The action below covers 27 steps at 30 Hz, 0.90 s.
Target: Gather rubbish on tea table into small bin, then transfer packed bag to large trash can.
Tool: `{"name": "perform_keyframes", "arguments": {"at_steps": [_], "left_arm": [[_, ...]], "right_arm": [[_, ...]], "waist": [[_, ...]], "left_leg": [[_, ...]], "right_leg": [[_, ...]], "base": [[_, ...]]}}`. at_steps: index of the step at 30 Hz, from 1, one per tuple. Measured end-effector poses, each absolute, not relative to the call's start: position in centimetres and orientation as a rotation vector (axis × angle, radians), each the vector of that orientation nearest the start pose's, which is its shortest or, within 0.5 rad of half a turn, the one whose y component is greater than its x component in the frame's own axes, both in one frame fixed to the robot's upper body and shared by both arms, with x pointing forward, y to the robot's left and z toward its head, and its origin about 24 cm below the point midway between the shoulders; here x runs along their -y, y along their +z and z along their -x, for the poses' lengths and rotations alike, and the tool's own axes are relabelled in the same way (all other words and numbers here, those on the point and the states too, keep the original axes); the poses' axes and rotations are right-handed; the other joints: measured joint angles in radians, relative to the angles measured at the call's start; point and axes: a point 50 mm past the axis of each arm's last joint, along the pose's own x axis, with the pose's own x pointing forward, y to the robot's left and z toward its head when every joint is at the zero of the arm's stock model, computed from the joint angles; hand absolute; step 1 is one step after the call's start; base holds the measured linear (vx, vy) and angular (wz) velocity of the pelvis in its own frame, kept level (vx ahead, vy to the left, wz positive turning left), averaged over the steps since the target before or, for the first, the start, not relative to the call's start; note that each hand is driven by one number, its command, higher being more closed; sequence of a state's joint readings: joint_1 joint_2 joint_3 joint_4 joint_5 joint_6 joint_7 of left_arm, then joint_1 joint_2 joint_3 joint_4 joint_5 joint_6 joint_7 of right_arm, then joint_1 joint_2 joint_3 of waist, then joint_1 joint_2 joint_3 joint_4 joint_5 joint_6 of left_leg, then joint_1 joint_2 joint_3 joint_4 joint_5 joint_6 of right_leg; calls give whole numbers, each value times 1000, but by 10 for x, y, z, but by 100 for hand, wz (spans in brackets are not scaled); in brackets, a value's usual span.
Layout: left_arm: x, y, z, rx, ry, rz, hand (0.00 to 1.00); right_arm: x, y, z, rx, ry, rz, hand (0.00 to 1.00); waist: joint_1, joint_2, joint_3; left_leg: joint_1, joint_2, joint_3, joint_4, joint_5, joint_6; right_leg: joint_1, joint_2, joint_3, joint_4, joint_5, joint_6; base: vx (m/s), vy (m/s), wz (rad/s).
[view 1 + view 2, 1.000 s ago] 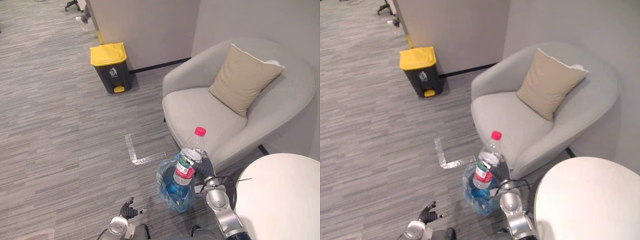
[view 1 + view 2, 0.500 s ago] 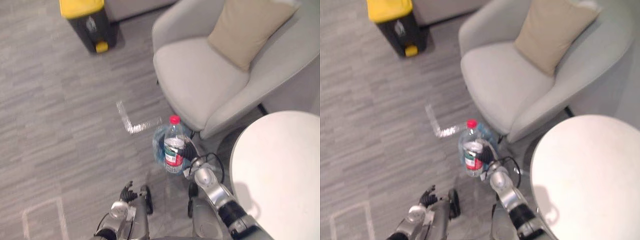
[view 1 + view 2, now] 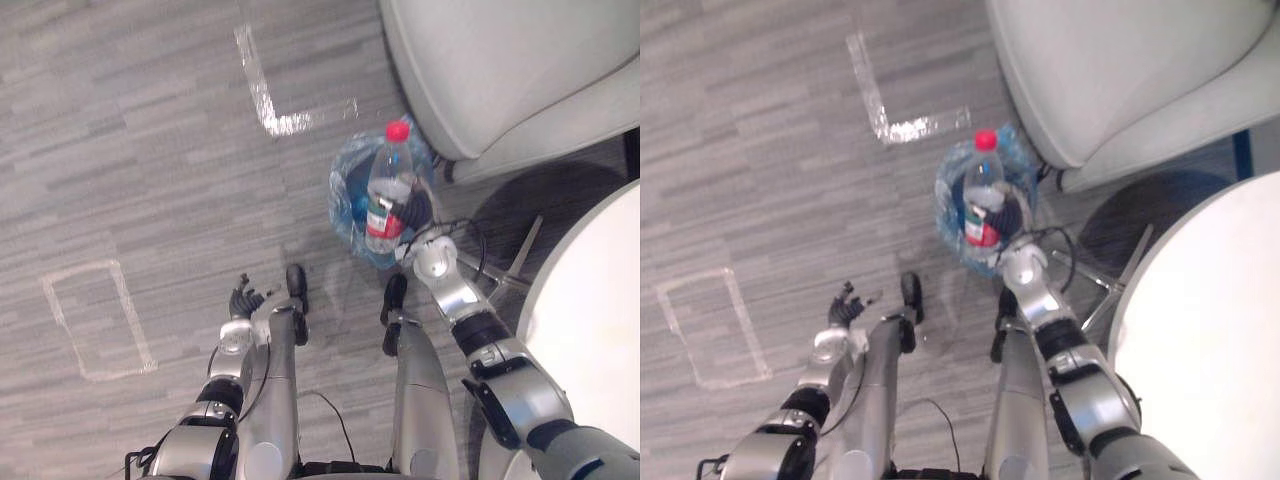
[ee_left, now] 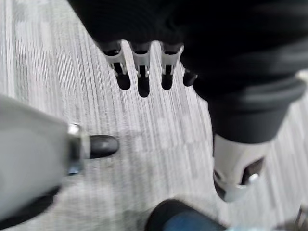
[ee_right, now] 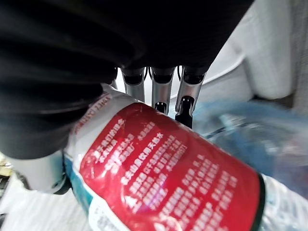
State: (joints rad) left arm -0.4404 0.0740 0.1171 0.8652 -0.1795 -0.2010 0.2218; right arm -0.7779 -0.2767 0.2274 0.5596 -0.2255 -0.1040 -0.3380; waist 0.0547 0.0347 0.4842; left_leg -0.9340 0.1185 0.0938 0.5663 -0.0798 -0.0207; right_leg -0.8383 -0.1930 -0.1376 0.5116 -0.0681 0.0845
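A clear plastic bottle (image 3: 384,190) with a red cap and a red label (image 5: 168,183) stands upright in my right hand (image 3: 416,209), whose fingers (image 5: 162,91) curl round its body. The bottle hangs over the small bin lined with a blue bag (image 3: 349,206), which sits on the carpet beside the armchair; its lower end is at the bin's mouth. The blue bag (image 5: 240,127) also shows past the bottle in the right wrist view. My left hand (image 3: 242,300) hangs low at my left side, fingers (image 4: 140,67) relaxed and holding nothing, over bare carpet.
A grey armchair (image 3: 500,70) stands just behind the bin. The round white tea table (image 3: 600,330) is at the right, its silver metal legs (image 3: 520,250) near the bin. White tape marks (image 3: 270,95) and a taped rectangle (image 3: 95,320) lie on the carpet.
The camera has tilted down, so the yellow-lidded trash can and the cushion have left the picture. My right hand still holds the bottle over the small bin. My left hand stays low.
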Motion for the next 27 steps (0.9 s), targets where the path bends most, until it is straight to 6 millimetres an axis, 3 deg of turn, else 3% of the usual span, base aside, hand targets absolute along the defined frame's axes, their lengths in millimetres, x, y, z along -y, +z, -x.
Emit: {"name": "perform_keyframes", "arguments": {"at_steps": [5,8,9,12,18,27], "left_arm": [[-175,9,-322,-136,310,160,0],[-174,14,-323,-111,304,163,0],[-173,17,-324,-96,299,161,0],[-170,22,-326,-72,285,157,0],[-155,21,-326,-79,242,161,0],[-150,20,-326,-84,222,153,0]], "right_arm": [[131,204,-383,518,-164,521,100],[139,213,-384,528,-210,480,100],[140,218,-384,541,-226,473,0],[142,228,-385,563,-251,456,0],[145,228,-386,553,-269,448,0],[141,210,-384,513,-259,485,0]], "waist": [[12,0,0],[16,-1,0],[16,-1,0],[18,-2,0],[17,-2,-1],[16,-10,-6]], "left_leg": [[-81,-5,-17,5,11,-3],[-87,-10,-19,1,12,-4],[-91,-11,-19,-2,13,-5],[-110,-9,-20,-7,18,-11],[-114,-7,-19,-3,21,-15],[-128,15,6,7,15,-21]], "right_leg": [[-76,-9,-21,27,-8,-9],[-86,-19,-26,44,-20,-12],[-91,-20,-29,46,-23,-14],[-112,-21,-37,51,-26,-18],[-122,-23,-41,70,-31,-25],[-147,-23,-38,99,-44,-36]], "base": [[31,7,12],[59,5,12],[59,-2,9],[55,-5,5],[53,-8,2],[0,-3,0]]}}
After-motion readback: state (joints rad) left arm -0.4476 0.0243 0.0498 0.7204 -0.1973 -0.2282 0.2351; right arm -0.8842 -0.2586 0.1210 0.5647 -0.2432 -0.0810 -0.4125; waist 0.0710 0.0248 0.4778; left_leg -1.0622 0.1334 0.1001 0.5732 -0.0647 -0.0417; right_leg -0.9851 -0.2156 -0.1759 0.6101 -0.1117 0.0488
